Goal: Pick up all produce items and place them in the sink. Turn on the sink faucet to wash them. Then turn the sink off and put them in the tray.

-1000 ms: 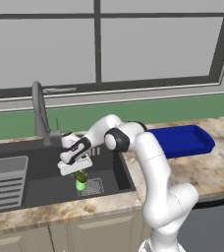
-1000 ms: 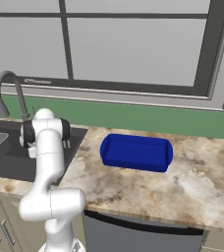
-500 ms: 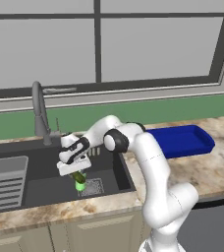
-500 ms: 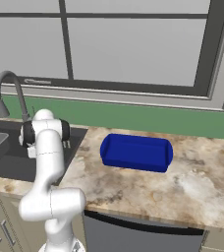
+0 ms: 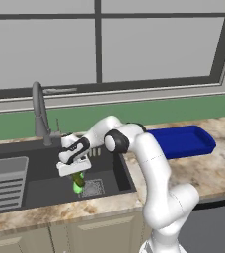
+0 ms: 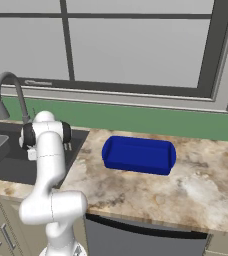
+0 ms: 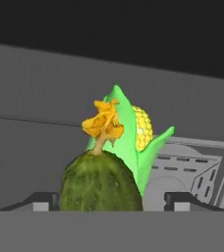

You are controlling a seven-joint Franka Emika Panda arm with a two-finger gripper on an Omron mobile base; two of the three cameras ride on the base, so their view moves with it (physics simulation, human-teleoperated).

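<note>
My gripper hangs low inside the dark grey sink, pointing down near the drain grate. The olive-green produce item, with a dried orange blossom on its tip, sits between the fingertips; a gap shows on the right side, so the jaws stand open around it. Just beyond it lies the lime-green one, a husked corn cob with yellow kernels, also seen under the hand. The faucet rises behind the basin. The blue tray rests on the counter to the right.
A grey ribbed rack fills the sink's left part. The marble counter stretches right of the basin, with the tray on it. My white arm reaches over the sink's right rim. A window wall runs behind.
The jaws have spread apart from the olive-green vegetable, which now sits loosely between them. The arm has barely moved.
</note>
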